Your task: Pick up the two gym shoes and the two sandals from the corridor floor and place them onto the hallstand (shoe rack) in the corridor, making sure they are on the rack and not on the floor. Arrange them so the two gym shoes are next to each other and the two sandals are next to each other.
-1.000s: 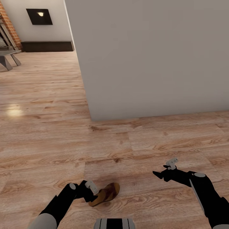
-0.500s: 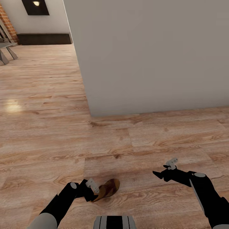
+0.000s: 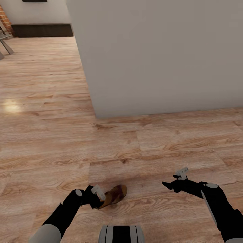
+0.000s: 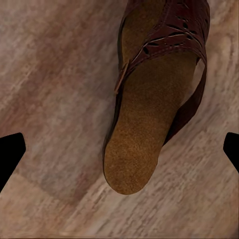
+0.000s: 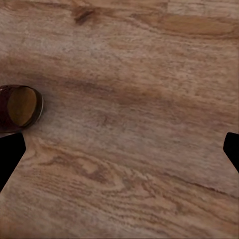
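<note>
A brown sandal (image 3: 114, 196) is seen low in the head view, at about 6 o'clock, lying on the wood-plank corridor floor (image 3: 50, 111); the left gripper (image 3: 96, 195) sits at its heel end, at the sandal's 9 o'clock. In the left wrist view the sandal (image 4: 149, 104) lies between two dark fingertips (image 4: 10, 154) spread wide at the frame's edges; the jaws stand fully apart and nothing is held. The step is judged to be the grasp; the jaws would best be centred over the heel and sole edges, lowered, then closed firmly. The right gripper (image 3: 175, 182), at 4 o'clock, hangs over bare floor, spread and empty. The perforated strap and tan footbed are made plain by the left wrist view; the grey wall (image 3: 158, 54) ahead is given by the head view; the sandal's end (image 5: 19, 107) is caught in the right wrist view.
</note>
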